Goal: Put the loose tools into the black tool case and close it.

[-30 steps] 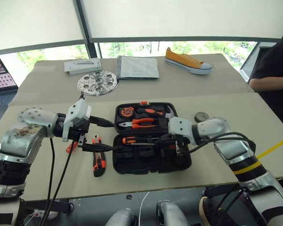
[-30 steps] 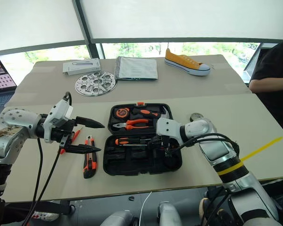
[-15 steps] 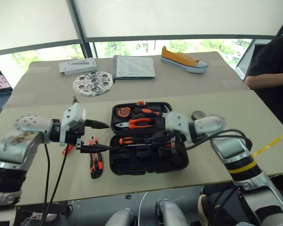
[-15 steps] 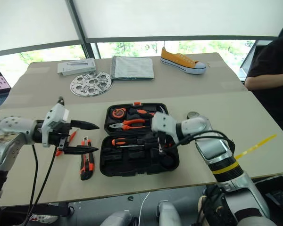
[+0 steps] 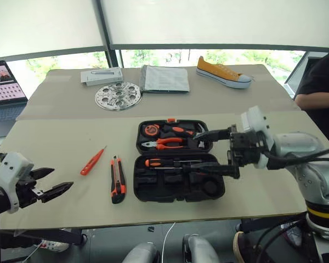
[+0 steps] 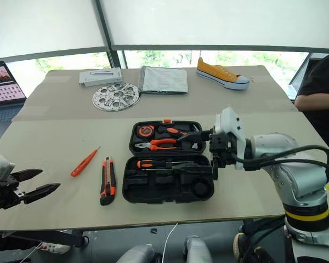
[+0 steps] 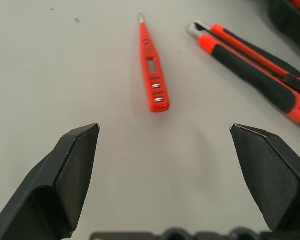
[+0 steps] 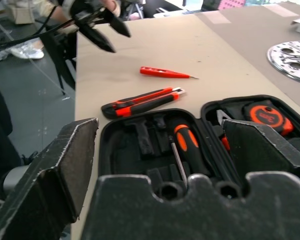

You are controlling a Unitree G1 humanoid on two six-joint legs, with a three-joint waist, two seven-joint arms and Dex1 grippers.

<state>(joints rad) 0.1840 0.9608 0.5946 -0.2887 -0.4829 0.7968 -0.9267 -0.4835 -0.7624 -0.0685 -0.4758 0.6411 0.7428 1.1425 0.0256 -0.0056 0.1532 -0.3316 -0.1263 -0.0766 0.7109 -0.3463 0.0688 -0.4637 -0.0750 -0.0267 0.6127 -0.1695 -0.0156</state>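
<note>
now the black tool case [image 5: 178, 178] lies open in the middle of the table [image 5: 55, 139], with one black-orange screwdriver [image 5: 170, 163] already seated in its near half, while the hammer, pliers and tape measure fill the far half. two loose pieces sit on the bare table to the case's left: the orange-black utility knife [image 5: 117, 179], just beside the case and lying with its long axis running away from the robot, and the thin orange tester screwdriver [image 5: 92, 161], a little further left and set on a diagonal, tip pointing away and toward the case. the left gripper [image 5: 50, 183] hangs low near the table's near left edge, fingers spread apart and holding nothing; in its wrist view the tester lies straight ahead between the open fingers and the knife off to one side, so both pieces are ahead of it and toward the case. the right gripper [image 5: 213, 152] hovers over the open case's right part, fingers also wide apart and empty. judging by this, the left arm is the nearer one for both loose pieces, and the tester is the closer of the two. a grasp across its thin body looks likely.
</note>
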